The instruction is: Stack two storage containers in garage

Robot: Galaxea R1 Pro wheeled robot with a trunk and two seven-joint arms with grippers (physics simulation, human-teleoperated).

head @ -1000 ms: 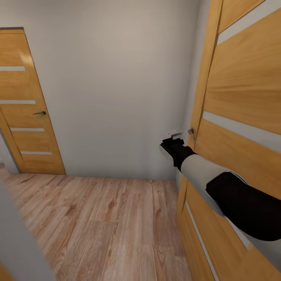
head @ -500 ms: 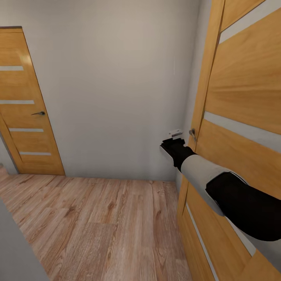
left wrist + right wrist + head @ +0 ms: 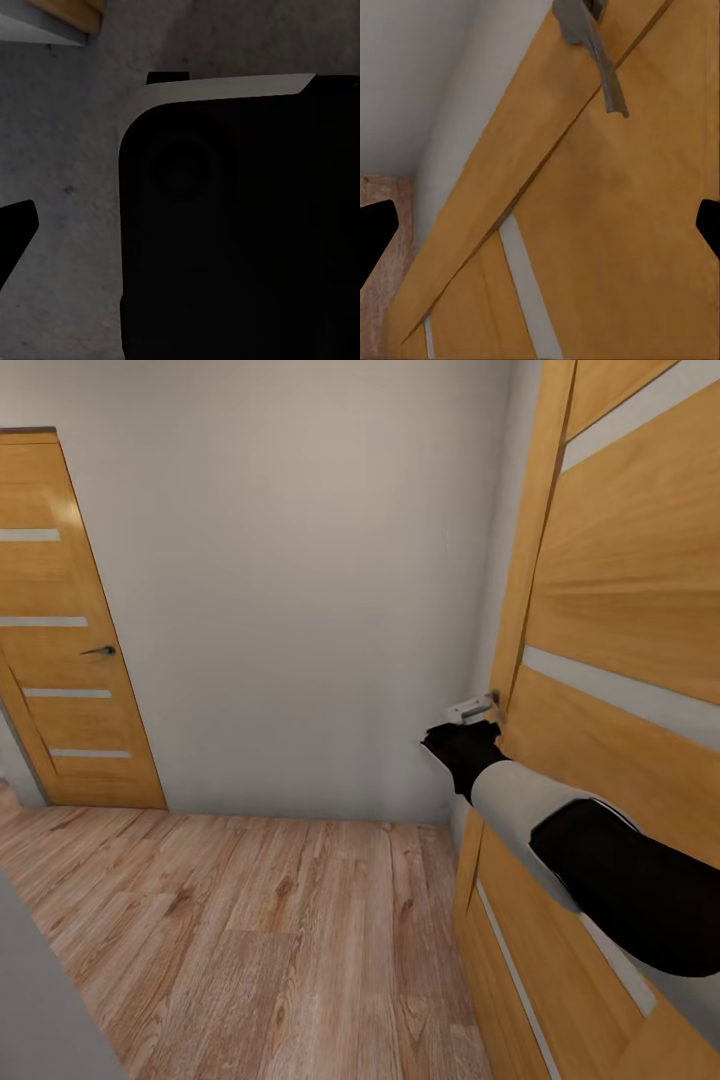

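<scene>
Lower and nearer now, the right gripper (image 3: pixel 540 225) reaches out straight to the door (image 3: pixel 620 620) by its handle (image 3: pixel 596 56), fingers wide apart, holding nothing.

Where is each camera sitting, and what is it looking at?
Head view: up on the robot's head, looking forward and down at the light wood-plank floor, a pale grey wall and the near wooden door with pale stripes; the right arm reaches toward that door's grey lever handle.
Left wrist view: on the left arm, facing mottled grey ground; a big dark robot part blocks much of it.
Right wrist view: on the right arm, facing the door; dark claw fingertips sit wide apart.
Shared: head and right wrist views both show the door and handle.
</scene>
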